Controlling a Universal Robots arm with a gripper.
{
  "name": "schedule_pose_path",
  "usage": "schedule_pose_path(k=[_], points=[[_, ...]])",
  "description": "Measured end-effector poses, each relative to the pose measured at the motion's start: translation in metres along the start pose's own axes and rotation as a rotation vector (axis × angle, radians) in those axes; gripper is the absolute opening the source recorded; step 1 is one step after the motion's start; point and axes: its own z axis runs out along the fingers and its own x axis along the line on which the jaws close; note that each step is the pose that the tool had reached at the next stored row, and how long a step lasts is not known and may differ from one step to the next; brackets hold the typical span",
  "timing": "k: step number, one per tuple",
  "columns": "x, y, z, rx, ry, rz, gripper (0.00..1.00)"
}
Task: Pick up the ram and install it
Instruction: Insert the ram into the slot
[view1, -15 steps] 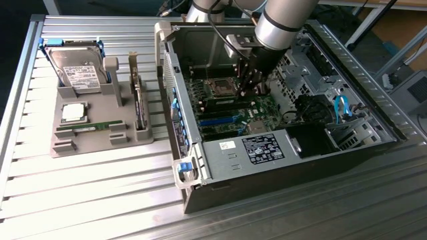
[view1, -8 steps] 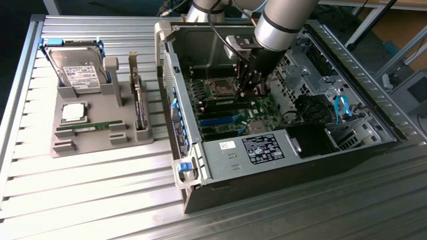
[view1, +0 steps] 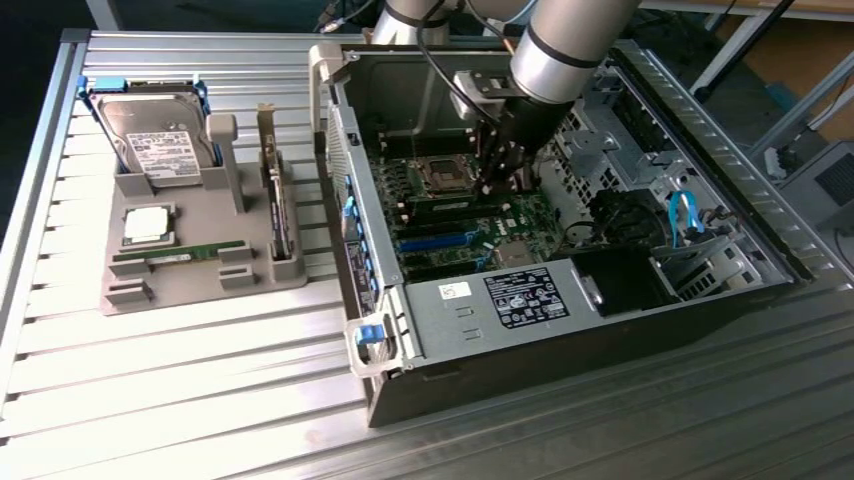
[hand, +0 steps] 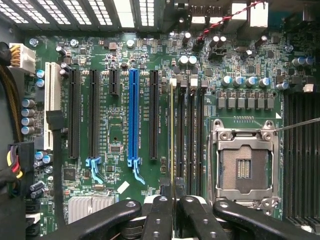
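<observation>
Gripper (hand: 172, 194) fingers clamped on the ram (hand: 172, 130), edge-on between them, memory slots (hand: 190, 135) just beyond. Likely light, stiff, brittle: best pinched on flat faces, mid-length.

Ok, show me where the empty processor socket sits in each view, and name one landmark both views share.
Exterior view: the empty processor socket sits just to the exterior view's left of the gripper.
Wrist view: the socket lies past the black memory slots from the edge-on ram that the gripper holds.
Shared landmark: the blue expansion slot, long and bright in both.
</observation>
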Motion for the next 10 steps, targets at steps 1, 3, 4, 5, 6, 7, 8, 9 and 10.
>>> schedule_pose_path(k=[1, 3, 4, 5, 6, 7, 8, 9, 10], points=[[0.0000, -0.0002, 0.0000, 0.0000, 0.0001, 0.000, 0.12], [0.0000, -0.0002, 0.0000, 0.0000, 0.0000, 0.000, 0.12], [0.0000, -0.0002, 0.0001, 0.0000, -0.0001, 0.001, 0.12], [0.0000, -0.0002, 0.0002, 0.0001, -0.0002, 0.003, 0.12], [0.0000, -0.0002, 0.0002, 0.0001, -0.0003, 0.004, 0.12], [0.0000, -0.0002, 0.0004, 0.0002, -0.0006, 0.009, 0.12], [0.0000, -0.0002, 0.0005, 0.0004, -0.0009, 0.014, 0.12], [0.0000, -0.0003, 0.0005, 0.0005, -0.0012, 0.018, 0.12], [0.0000, -0.0003, 0.0005, 0.0005, -0.0012, 0.018, 0.12]])
